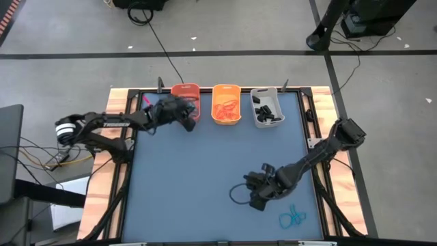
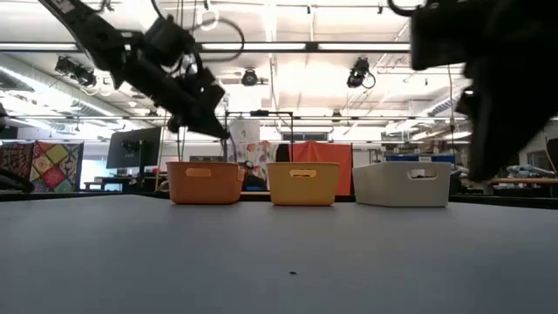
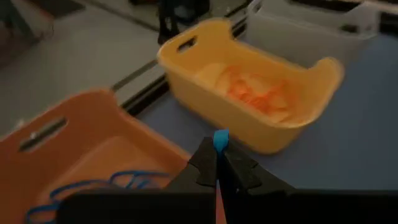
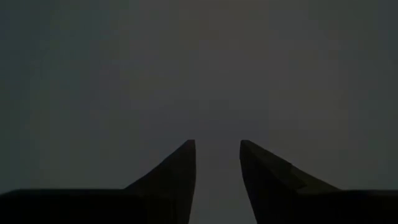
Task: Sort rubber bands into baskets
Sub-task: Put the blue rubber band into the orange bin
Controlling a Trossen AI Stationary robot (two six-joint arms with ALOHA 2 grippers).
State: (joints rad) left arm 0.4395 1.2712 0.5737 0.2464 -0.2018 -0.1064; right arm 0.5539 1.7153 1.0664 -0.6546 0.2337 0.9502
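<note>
At the far edge of the table (image 1: pixel 205 178) we see three baskets in a row: the orange basket (image 1: pixel 185 93) on the left, the yellow basket (image 1: pixel 227 104) in the middle and the grey basket (image 1: pixel 266 107) on the right. Our left gripper (image 3: pixel 217 163) hangs just over the near right corner of the orange basket, its fingers pressed together on a blue band (image 3: pixel 221 140) whose end pokes out between the tips. In the left wrist view we make out more blue bands (image 3: pixel 93 186) lying on the floor of the orange basket, and orange bands (image 3: pixel 258 93) heaped in the yellow one. Small black objects sit in the grey basket.

Our right gripper (image 4: pixel 217 165) is low over the near right part of the table, its fingers a little apart with nothing but bare mat showing between them. Just to its near right, a tangle of blue bands (image 1: pixel 292 218) lies loose on the table. A thin dark loop (image 1: pixel 237 193) sticks out just left of that gripper; it is the gripper's own cable.
</note>
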